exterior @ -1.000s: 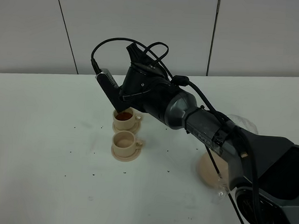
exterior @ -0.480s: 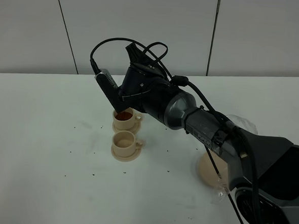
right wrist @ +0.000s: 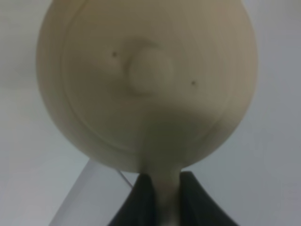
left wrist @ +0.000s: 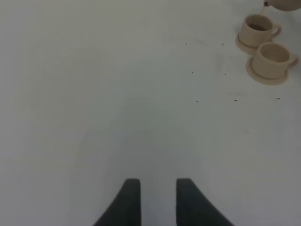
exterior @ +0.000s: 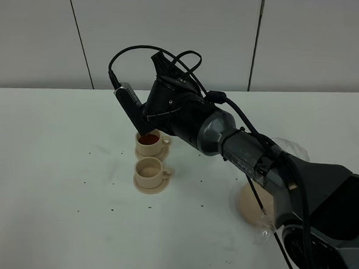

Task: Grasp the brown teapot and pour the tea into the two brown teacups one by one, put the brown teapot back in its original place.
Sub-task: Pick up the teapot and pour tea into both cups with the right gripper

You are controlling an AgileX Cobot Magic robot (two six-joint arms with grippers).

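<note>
Right wrist view: right gripper (right wrist: 162, 197) clamped on the loop handle of the brown teapot (right wrist: 146, 89), lid and knob filling the frame. High view: teapot body hidden behind that gripper at centre-left, above the far teacup (exterior: 148, 142), reddish-brown with tea; near teacup (exterior: 150, 169) just below, pale inside. Lower right, large saucer (exterior: 248, 206) partly behind the arm (exterior: 275, 171). Left wrist view alone: left gripper (left wrist: 158, 202) parted, holding nothing, over bare table (left wrist: 94, 94); both teacups upper right, spout (left wrist: 267, 4) over the far one.
</note>
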